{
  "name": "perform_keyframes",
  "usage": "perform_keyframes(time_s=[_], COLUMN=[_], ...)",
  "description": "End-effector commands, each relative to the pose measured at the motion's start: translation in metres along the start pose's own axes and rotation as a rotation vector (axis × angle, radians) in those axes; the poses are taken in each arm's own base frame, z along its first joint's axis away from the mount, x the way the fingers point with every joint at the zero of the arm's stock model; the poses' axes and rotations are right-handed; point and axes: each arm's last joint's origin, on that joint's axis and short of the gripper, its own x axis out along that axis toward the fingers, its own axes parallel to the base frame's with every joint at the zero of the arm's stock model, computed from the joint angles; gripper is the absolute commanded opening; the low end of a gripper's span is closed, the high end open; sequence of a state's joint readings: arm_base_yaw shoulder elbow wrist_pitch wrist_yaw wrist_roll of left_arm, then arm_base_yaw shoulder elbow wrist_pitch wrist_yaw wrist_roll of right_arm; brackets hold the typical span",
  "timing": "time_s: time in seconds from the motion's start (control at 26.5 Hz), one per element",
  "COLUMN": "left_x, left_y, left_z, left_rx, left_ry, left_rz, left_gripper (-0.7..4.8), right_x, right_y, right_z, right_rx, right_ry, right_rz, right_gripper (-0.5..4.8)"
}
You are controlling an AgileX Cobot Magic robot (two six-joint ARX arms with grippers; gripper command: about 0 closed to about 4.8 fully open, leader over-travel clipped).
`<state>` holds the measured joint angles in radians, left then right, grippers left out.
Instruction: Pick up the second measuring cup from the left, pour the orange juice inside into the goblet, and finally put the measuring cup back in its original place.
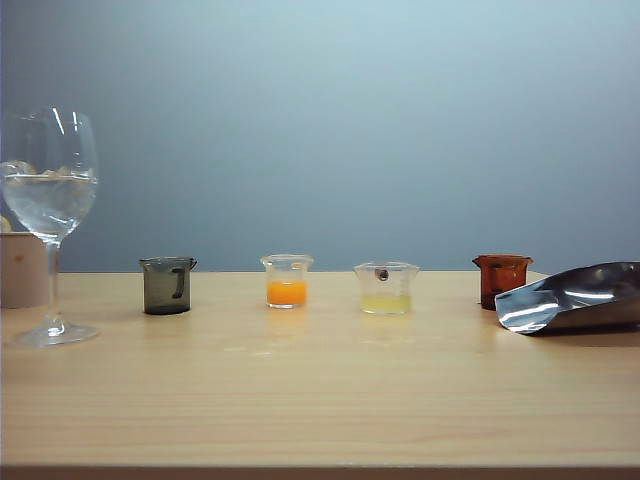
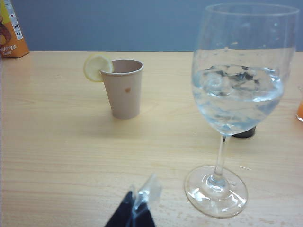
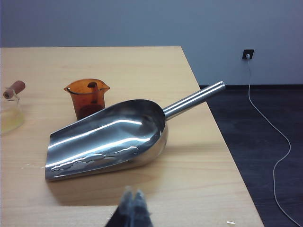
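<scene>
I am logging, largest first: goblet (image 1: pixel 48 215) standing far left, holding clear liquid – second measuring cup (image 1: pixel 287 279), carrying orange juice (image 1: pixel 287 292), sitting mid-table, untouched. Left gripper (image 2: pixel 137 208) and right gripper (image 3: pixel 133 208) – both resting closed, empty.

Steel scoop (image 3: pixel 109 139) beside amber cup (image 3: pixel 87 97)

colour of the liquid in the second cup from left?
Bright opaque orange, in the clear second measuring cup. Clearest in the exterior view.
</scene>
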<state>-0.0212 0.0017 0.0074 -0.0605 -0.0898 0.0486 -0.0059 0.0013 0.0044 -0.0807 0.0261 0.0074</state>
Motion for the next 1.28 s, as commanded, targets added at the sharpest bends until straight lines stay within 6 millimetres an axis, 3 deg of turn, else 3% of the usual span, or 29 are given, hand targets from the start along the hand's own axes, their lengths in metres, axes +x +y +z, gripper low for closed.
perform_keyframes(time_s=[0.04,0.19,0.3,0.41,0.49,0.53,0.57,0.64,0.68,0.83,0.94,1.13,1.21,1.28], left_x=[0.0,0.0,0.0,0.0,0.0,0.0,0.0,0.0,0.0,0.0,0.0,0.0,0.0,0.0], left_y=[0.0,0.0,0.0,0.0,0.0,0.0,0.0,0.0,0.0,0.0,0.0,0.0,0.0,0.0], left_z=[0.002,0.002,0.002,0.002,0.002,0.002,0.002,0.002,0.002,0.002,0.002,0.002,0.002,0.002], left_rx=[-0.005,-0.005,-0.005,-0.005,-0.005,-0.005,-0.005,-0.005,-0.005,-0.005,-0.005,-0.005,-0.005,-0.005], left_ry=[-0.018,-0.018,-0.018,-0.018,-0.018,-0.018,-0.018,-0.018,-0.018,-0.018,-0.018,-0.017,-0.015,-0.015], left_rz=[-0.004,-0.004,-0.004,-0.004,-0.003,-0.004,-0.003,-0.003,-0.004,-0.004,-0.003,-0.003,-0.003,-0.003], left_gripper=[-0.04,-0.04,-0.04,-0.04,-0.04,-0.04,-0.04,-0.04,-0.04,-0.04,-0.04,-0.04,-0.04,-0.04], right_x=[0.0,0.0,-0.008,-0.028,-0.032,-0.034,-0.034,-0.03,-0.023,0.002,0.02,0.043,0.054,0.064], right_y=[0.0,-0.001,-0.001,-0.003,-0.003,-0.002,-0.002,-0.001,0.001,0.018,0.052,0.16,0.188,0.202], right_z=[0.0,0.003,0.032,0.082,0.103,0.128,0.139,0.162,0.186,0.226,0.227,0.198,0.182,0.17], right_rx=[0.004,0.005,0.016,0.114,0.136,0.139,0.139,0.136,0.134,0.181,0.2,0.144,0.135,0.149], right_ry=[-0.007,-0.02,-0.123,-0.169,-0.171,-0.188,-0.195,-0.198,-0.199,-0.261,-0.237,-0.152,-0.136,-0.117], right_rz=[-0.002,-0.031,-0.05,-0.077,-0.074,-0.068,-0.06,-0.024,0.01,0.097,0.162,0.3,0.326,0.347], right_gripper=[-0.07,-0.07,-0.07,-0.07,-0.07,-0.07,-0.07,-0.07,-0.07,-0.07,-0.07,-0.07,-0.07,-0.07])
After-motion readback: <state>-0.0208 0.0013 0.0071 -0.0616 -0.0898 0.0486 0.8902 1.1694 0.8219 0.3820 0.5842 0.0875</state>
